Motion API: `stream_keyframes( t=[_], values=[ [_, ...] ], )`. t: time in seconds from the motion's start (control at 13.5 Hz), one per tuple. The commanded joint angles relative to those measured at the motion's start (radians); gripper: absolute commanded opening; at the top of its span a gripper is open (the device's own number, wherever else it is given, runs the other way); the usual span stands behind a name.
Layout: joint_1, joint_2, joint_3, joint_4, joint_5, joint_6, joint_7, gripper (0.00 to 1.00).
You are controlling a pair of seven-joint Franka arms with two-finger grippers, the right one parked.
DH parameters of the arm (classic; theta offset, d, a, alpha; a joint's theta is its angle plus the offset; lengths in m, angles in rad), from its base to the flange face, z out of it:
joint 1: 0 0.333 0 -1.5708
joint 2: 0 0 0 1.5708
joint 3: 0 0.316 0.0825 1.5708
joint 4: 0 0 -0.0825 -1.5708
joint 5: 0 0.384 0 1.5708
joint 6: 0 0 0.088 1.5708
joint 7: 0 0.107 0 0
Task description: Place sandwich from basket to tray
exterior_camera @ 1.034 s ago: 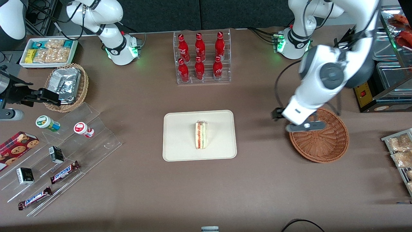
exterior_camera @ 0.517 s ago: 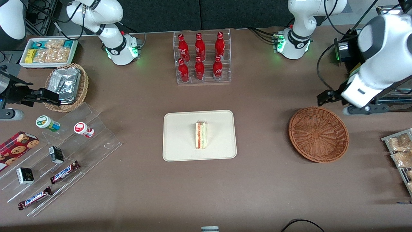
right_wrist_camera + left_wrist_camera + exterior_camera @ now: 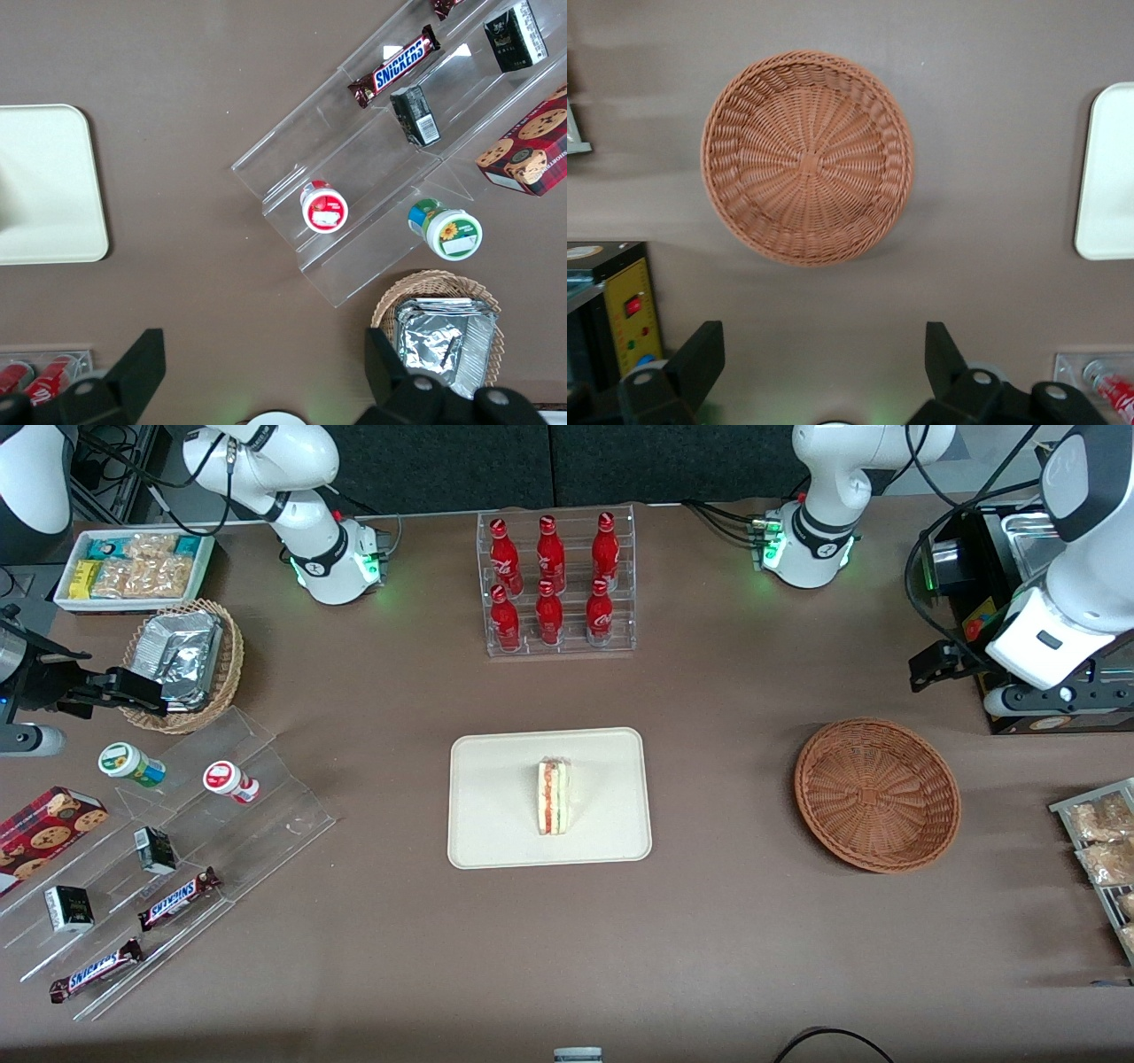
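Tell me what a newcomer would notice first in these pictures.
The sandwich stands out first, lying alone in the middle of the cream tray at the table's centre. Next comes the reddish-brown basket, toward the working arm's end of the table, with nothing in it. The gripper hangs open above the table, beside the basket and farther from the front camera than it, holding nothing.

left arm: white Franka arm raised high at the working arm's end of the table, wrist pointing down | gripper: black two-finger gripper [image 3: 819, 354] hangs above the tabletop, well clear of it | fingers [image 3: 700, 359]: spread wide apart, nothing between them
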State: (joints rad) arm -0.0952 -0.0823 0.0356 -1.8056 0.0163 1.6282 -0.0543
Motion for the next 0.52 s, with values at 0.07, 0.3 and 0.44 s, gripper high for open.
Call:
stream_keyframes(
  t=[0.07,0.3,0.44],
  values=[
    [0.003,-0.004,0.036,0.032,0.019,-0.042,0.042,1.0],
    [0.003,-0.025,0.061,0.028,0.019,-0.056,0.088,1.0],
    [0.003,-0.045,0.063,0.025,0.02,-0.067,0.09,1.0]
  ],
)
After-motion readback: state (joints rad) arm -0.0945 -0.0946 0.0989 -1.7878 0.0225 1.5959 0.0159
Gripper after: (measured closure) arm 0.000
